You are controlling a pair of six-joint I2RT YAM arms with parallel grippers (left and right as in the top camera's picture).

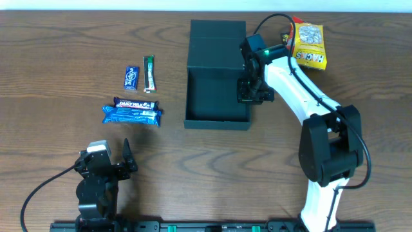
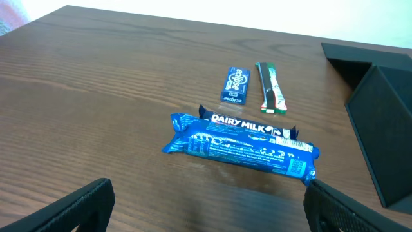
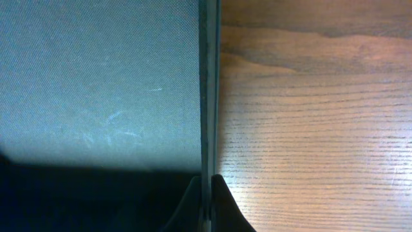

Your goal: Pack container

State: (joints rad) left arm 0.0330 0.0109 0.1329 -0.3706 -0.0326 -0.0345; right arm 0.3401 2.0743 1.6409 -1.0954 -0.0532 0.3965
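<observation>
1. Teal-green container [image 1: 215, 71] stands toward the table's far edge, near its middle, with its top open and its flap lid lying toward the far edge.
2. Your right hand [image 1: 247, 90] is pinched tight on the container's right wall; the wrist view shows one finger on each side of the thin rim.
3. Your left hand [image 1: 111, 161] hovers by the near edge, left of centre, spread wide and empty.
4. Dairy Milk bar [image 1: 135, 103] lies left of the container, well apart from it.
</observation>
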